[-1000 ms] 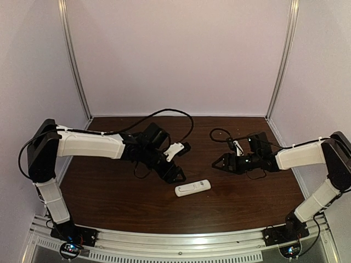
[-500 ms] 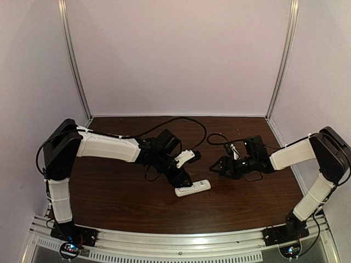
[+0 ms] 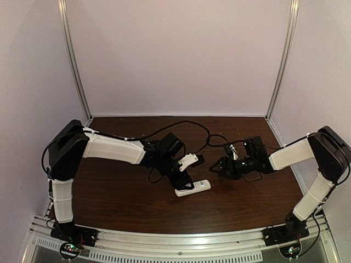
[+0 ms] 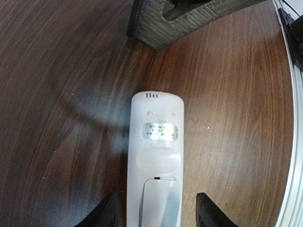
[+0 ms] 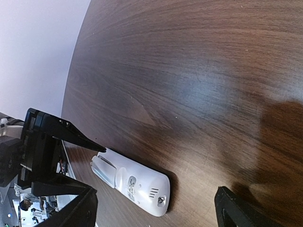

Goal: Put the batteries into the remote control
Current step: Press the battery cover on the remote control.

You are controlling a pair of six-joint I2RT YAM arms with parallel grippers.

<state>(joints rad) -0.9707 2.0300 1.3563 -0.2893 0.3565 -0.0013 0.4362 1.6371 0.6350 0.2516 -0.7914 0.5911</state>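
Item: the remote control [image 3: 192,187], white, oblong, one piece, lying flat on the dark wood-grain worktop [image 3: 120,203] near its middle, a little toward the near edge, long axis roughly left to right with the right end slightly farther back. Upward face, per the left wrist view: four short slots at the far end, a shiny rectangular label below them, a rounded raised patch, then the seam of a panel running to the near end. Left gripper [image 3: 185,182]: lowered over the left end of the remote control, its fingers [image 4: 108,213] apart and straddling the casing, one on each long side, a narrow strip of bare worktop showing between each finger and the plastic; no contact visible. Right gripper [image 3: 218,169]: low over the worktop just right of and behind the remote control, pointing toward it, its fingers [image 5: 71,210] spread wide with nothing between them; one dark ribbed finger of it shows at the top of the left wrist view, just beyond the slotted end. Surroundings: pale lilac enclosure walls [image 3: 175,55], an aluminium rail [image 3: 175,241] along the near edge carrying both arm bases, and black cables [image 3: 189,124] looping above the worktop behind the left arm's wrist.
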